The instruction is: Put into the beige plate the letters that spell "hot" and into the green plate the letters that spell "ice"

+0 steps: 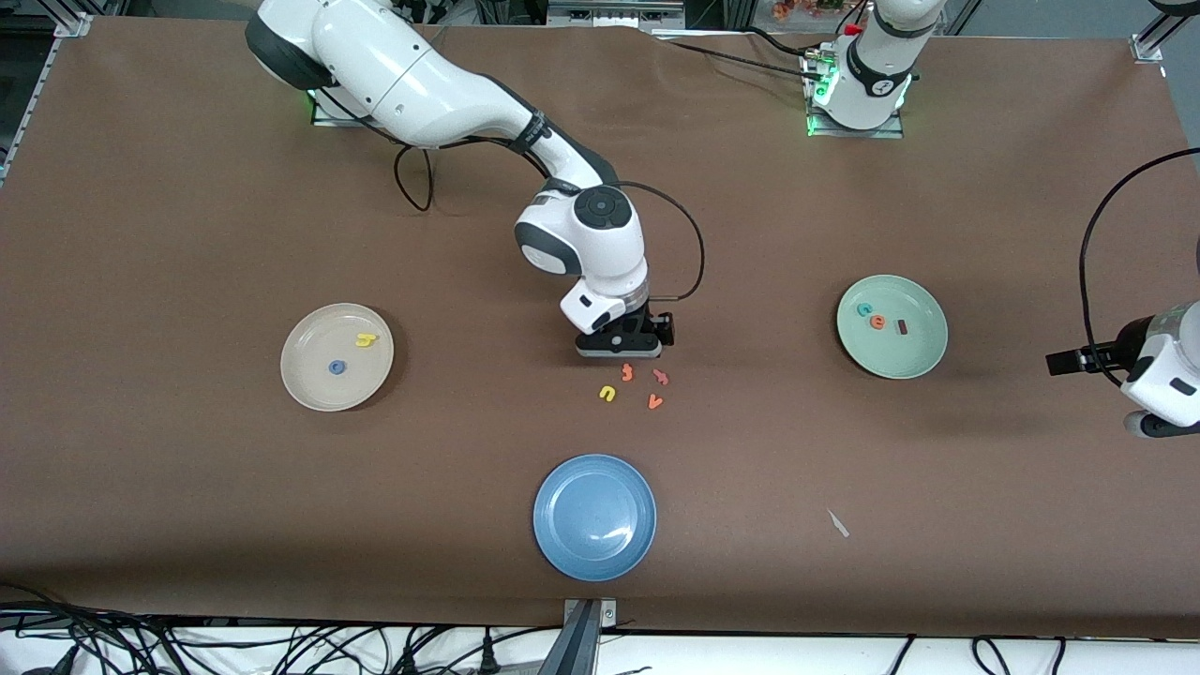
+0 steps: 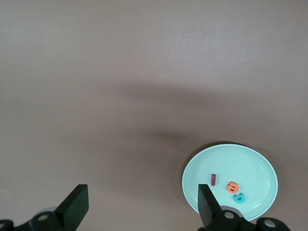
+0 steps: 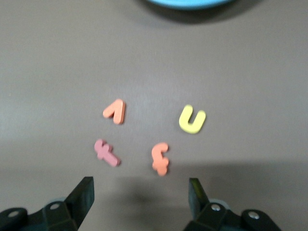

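Note:
The beige plate [image 1: 309, 389] holds the yellow h [image 1: 366, 339] and the blue o [image 1: 336, 367]. In the green plate [image 1: 914, 361] [image 2: 250, 166] lie the teal c [image 1: 864, 308] [image 2: 239, 197], the orange e [image 1: 877, 322] [image 2: 233, 186] and the dark red i [image 1: 902, 327] [image 2: 213, 179]. The orange t [image 1: 627, 372] [image 3: 160, 158] lies on the table mid-way between the plates. My right gripper [image 1: 620, 355] [image 3: 140, 197] hangs open and empty just above the table, right beside the t. My left gripper [image 2: 143, 208] is open and empty, moving high above the table at the left arm's end.
Around the t lie a pinkish-red letter [image 1: 661, 378] [image 3: 106, 152], a yellow u [image 1: 607, 394] [image 3: 192, 119] and an orange v [image 1: 654, 402] [image 3: 115, 111]. A blue plate [image 1: 594, 516] [image 3: 187, 3] stands nearer the front camera. A small pale scrap [image 1: 837, 523] lies near the front edge.

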### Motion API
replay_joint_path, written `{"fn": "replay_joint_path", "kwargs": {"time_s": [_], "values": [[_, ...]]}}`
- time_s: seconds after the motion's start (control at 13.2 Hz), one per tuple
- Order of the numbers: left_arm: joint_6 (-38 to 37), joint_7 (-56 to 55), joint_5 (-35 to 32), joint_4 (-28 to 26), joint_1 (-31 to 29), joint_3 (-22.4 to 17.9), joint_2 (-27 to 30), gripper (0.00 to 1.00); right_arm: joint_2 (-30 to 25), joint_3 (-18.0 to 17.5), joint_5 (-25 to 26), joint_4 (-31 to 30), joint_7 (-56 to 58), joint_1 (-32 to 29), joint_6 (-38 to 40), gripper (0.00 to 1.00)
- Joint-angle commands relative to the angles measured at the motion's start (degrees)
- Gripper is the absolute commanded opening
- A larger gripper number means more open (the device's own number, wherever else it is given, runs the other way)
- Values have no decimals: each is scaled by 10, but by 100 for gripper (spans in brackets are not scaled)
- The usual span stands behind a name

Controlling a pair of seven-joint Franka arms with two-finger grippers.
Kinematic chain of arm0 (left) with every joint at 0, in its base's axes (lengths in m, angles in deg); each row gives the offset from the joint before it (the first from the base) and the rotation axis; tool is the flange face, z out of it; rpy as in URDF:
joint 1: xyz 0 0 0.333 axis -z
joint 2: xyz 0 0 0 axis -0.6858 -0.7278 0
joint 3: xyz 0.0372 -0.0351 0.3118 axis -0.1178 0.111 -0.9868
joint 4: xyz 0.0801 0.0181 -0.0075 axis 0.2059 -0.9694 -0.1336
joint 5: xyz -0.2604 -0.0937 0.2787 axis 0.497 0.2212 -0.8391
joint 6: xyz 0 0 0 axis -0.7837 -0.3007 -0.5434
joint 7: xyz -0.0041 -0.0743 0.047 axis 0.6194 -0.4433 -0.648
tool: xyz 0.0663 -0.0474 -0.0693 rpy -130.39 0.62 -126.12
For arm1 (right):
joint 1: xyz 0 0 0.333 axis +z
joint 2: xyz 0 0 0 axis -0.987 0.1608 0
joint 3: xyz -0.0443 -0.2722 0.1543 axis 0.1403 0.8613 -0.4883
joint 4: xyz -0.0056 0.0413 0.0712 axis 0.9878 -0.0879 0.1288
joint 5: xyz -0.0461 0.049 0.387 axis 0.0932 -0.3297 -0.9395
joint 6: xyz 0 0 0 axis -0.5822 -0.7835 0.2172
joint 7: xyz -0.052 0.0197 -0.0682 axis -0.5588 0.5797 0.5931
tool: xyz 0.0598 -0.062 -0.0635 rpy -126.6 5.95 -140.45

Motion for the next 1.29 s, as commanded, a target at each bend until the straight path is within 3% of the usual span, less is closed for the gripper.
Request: {"fn": "replay_joint_path", "kwargs": {"time_s": [0.0, 0.3, 0.61, 1.06, 1.14, 1.22], "values": [[-16, 19, -3, 4, 14, -1, 27, 100, 38, 14, 12, 54, 48, 7, -6, 85], [-34, 5, 8, 5, 38, 1, 31, 100, 45, 18, 12, 53, 50, 8, -14, 82], [-38, -6, 10, 31, 110, 2, 44, 100, 51, 18, 13, 48, 47, 14, -11, 75], [-16, -9, 16, 51, 132, 1, 34, 100, 51, 18, 14, 38, 47, 14, -10, 54], [-16, -14, 17, 50, 153, -11, 47, 100, 50, 17, 14, 38, 47, 14, -10, 53], [-16, -25, 26, 52, 189, -55, 68, 100, 50, 17, 14, 36, 47, 14, -10, 50]]}}
